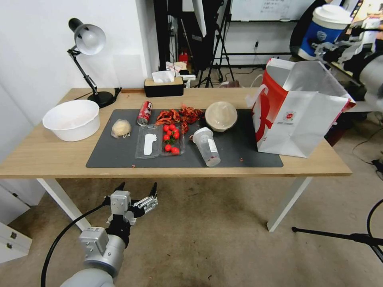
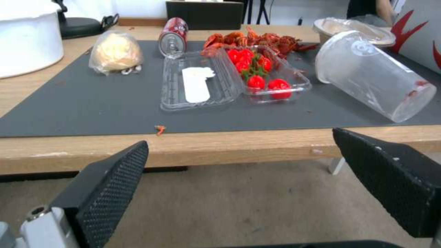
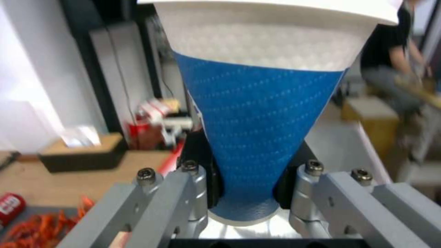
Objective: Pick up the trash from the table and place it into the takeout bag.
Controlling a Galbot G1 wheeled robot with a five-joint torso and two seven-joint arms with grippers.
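The blue-and-white paper cup is clamped near its base in the right gripper, held aloft just above the open mouth of the takeout bag and not yet inside it. Judged from this, the first deposit is under way. Well below it, the clear plastic cup, tan domed bowl, red can and wrapped beige lump lie on the table, beyond the left gripper, which hangs spread and empty below the near table edge.

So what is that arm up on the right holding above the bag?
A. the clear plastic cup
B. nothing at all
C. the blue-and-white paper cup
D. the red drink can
C: the right gripper is clamped on the blue-and-white paper cup, raised above the takeout bag, while the red can and clear cup lie on the table.
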